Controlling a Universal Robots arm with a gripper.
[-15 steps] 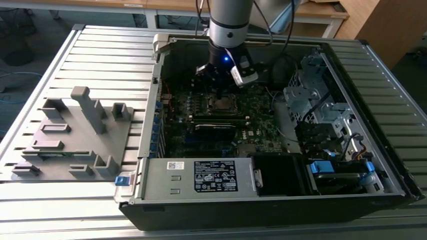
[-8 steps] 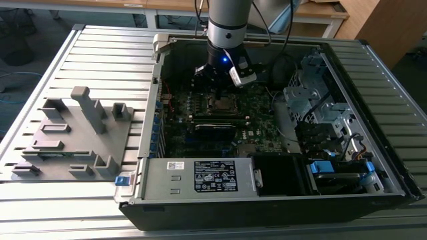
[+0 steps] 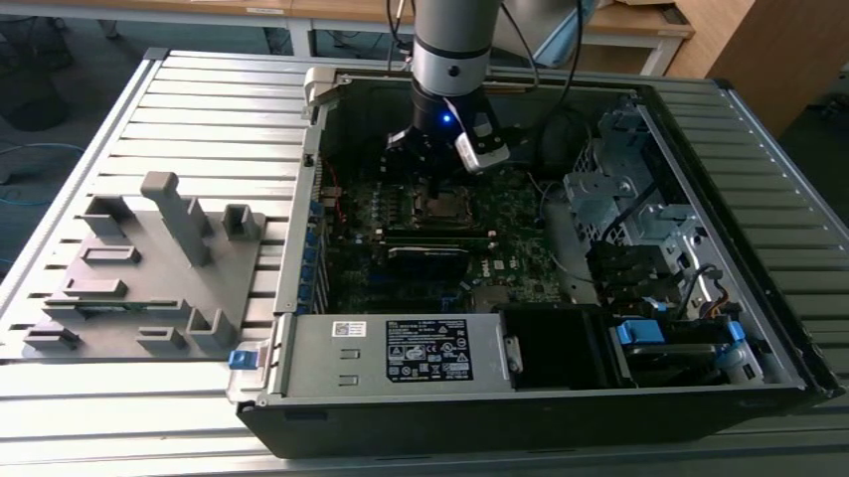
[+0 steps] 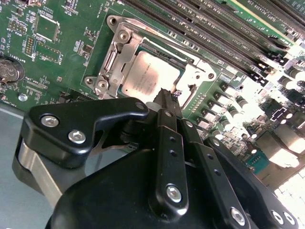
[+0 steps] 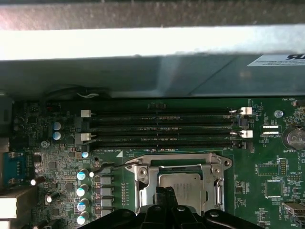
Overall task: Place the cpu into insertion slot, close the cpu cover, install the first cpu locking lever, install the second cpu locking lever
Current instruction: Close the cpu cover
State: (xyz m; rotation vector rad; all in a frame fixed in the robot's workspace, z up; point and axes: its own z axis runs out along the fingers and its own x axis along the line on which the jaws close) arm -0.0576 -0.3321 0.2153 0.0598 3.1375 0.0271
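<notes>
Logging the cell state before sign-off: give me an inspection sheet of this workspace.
Surface: slatted metal table carrying an open computer case.
Job's things: cpu sits in the insertion slot; cpu cover lies down around it; thin lever beside it, latched or not cannot be told.
Clutter: grey fixture tray at the exterior view's left of the case.
Grippers: gripper at the socket's edge, jaws shut, nothing seen held.
Cables: cables inside the case by the drive bays.
Surroundings: wooden desks behind the table.
</notes>
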